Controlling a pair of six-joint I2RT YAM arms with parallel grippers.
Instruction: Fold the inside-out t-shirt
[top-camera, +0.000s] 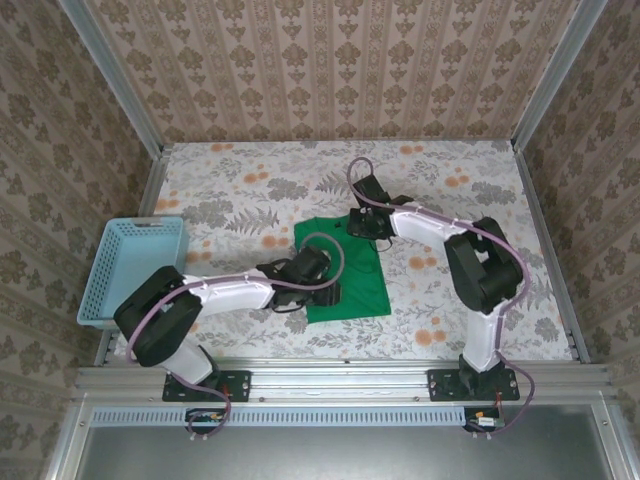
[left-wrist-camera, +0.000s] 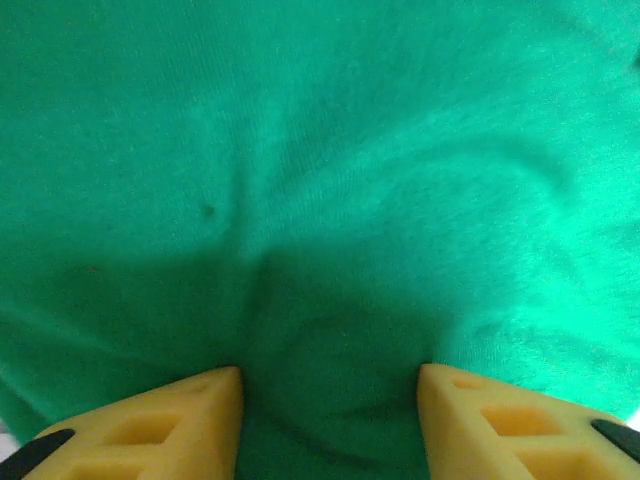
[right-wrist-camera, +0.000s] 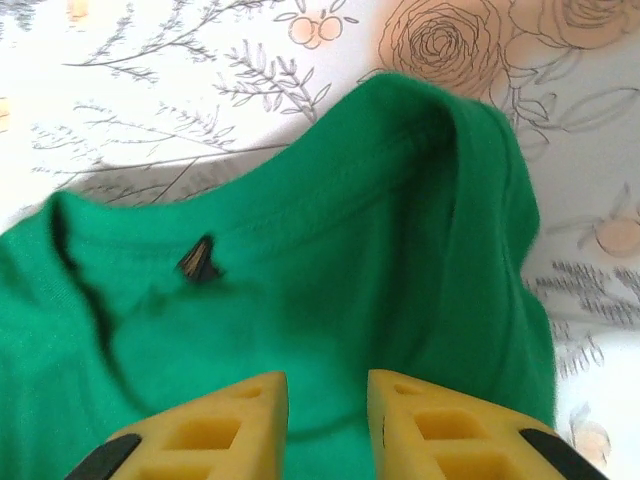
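The inside-out t-shirt (top-camera: 352, 285) lies as a compact, bright green folded patch in the middle of the table. My left gripper (top-camera: 312, 266) is low over its left part. In the left wrist view the green cloth (left-wrist-camera: 330, 150) is very close, and the left gripper (left-wrist-camera: 330, 390) is open with its yellow fingertips (left-wrist-camera: 215, 400) wide apart on a puckered bit of cloth. My right gripper (top-camera: 366, 226) is at the shirt's far edge. In the right wrist view the right gripper (right-wrist-camera: 327, 395) is open by a narrow gap above the collar area, near a dark neck label (right-wrist-camera: 197, 260).
A light-blue plastic basket (top-camera: 145, 222) stands at the table's left edge. The floral tablecloth (top-camera: 250, 190) lies bare around the shirt, and patterned walls close in the back and both sides. The arms' bases sit on the near rail.
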